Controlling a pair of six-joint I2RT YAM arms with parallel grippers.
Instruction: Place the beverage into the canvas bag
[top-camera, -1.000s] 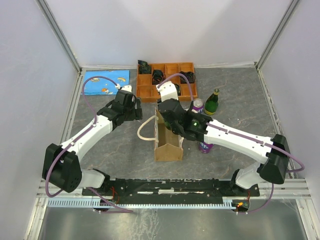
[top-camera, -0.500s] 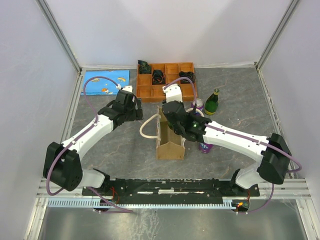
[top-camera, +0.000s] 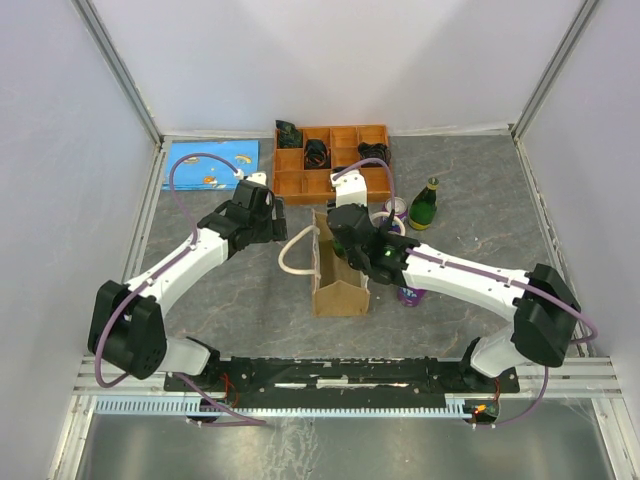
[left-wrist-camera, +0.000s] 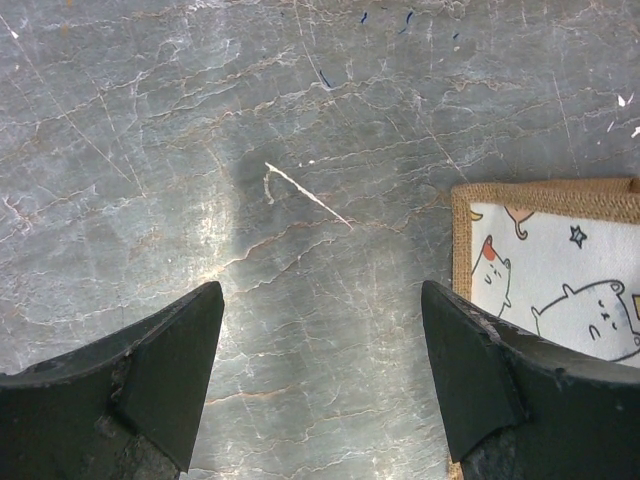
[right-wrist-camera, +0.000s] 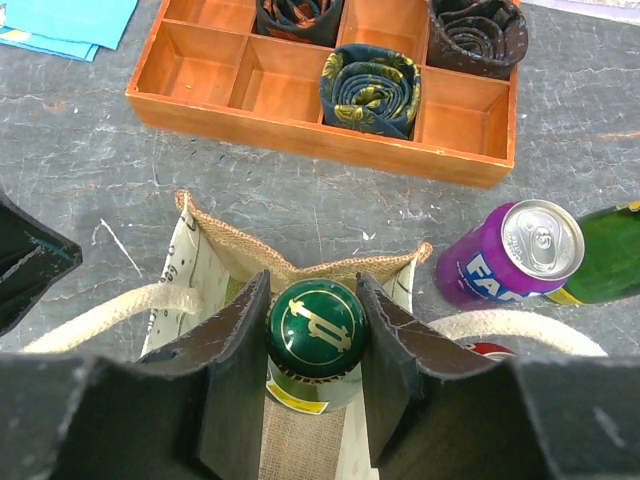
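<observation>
The right tool (right-wrist-camera: 312, 296) was clamped on the green beverage bottle (right-wrist-camera: 314, 338), one dark finger (right-wrist-camera: 238, 345) on each side just below the round green cap with its gold emblem. The bottle stood upright in the grip, directly over the open mouth of the canvas bag (right-wrist-camera: 300, 268). A strip of yellow label showed under the cap, and its lower body ran down between the bag's walls. How far down it reached could not be told. The bag's tan burlap rim framed the bottle on the far side, and the cream rope handles (right-wrist-camera: 112, 308) splayed out to left and right. In the top view the bag (top-camera: 338, 288) stood on the grey bench (top-camera: 230, 300) between the two arms, with the right tool (top-camera: 343, 232) above its far end.

Just beside the bag's right side stood a purple can (right-wrist-camera: 512, 254), touching or nearly touching a second green bottle (right-wrist-camera: 604, 256). Behind them lay an orange wooden tray (right-wrist-camera: 300, 98) holding rolled dark ties (right-wrist-camera: 368, 88) in some compartments.

The left tool (left-wrist-camera: 320, 300) hung over bare bench with its jaws wide apart and nothing between them. A burlap-edged white panel printed with cartoon animals (left-wrist-camera: 560, 265) sat just beside its right finger. A blue sheet (top-camera: 210, 165) lay in the far left corner.
</observation>
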